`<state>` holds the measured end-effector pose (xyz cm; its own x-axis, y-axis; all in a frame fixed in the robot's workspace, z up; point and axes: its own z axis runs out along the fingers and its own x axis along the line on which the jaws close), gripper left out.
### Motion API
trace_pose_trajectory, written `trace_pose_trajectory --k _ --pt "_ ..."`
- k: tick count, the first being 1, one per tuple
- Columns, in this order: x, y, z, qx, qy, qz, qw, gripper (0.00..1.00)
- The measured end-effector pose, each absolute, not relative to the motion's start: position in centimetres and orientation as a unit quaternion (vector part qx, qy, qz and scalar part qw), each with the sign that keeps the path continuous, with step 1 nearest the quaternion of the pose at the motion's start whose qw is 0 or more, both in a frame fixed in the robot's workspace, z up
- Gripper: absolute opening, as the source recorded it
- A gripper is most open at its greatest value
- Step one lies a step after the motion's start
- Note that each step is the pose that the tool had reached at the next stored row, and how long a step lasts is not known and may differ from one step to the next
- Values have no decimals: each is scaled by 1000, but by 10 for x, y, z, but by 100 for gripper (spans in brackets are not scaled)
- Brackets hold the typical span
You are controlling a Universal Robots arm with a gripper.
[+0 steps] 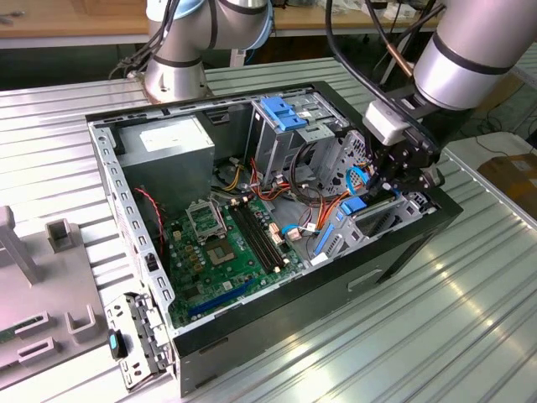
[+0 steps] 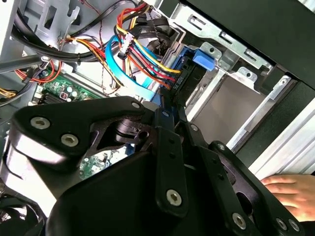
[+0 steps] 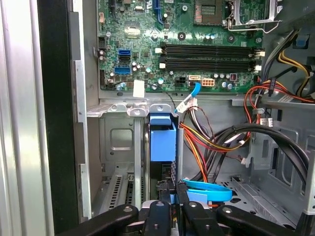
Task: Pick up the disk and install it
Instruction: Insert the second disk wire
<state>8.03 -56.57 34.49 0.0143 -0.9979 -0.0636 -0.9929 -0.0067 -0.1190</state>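
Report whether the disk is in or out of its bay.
Partly in. The disk stands on edge between the bay's metal walls, with the gripper shut on its near end.

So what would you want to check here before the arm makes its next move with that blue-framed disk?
1. Grip: the gripper is closed on the disk, which stands on edge. Ok.
2. Disk lined up with the drive bay: it sits between the bay's metal walls. Ok.
3. Disk fully seated: cannot tell.
4. Wiring clear: a flat blue cable lies right beside the gripper. Not ok.
5. People clear: a hand rests close by the case. Not ok.
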Motion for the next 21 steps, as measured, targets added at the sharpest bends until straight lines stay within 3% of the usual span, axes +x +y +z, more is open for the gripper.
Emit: trace_pose_trajectory --k 11,12,17,19,21 --pt "80 -566 338 -709 702 -19 65 18" --pt "80 -566 339 -709 702 -19 65 24" --pt "81 -566 358 -709 702 -18 66 24" --pt "81 -566 358 -709 702 -17 67 11" --pt "81 -566 358 -709 702 -15 69 11"
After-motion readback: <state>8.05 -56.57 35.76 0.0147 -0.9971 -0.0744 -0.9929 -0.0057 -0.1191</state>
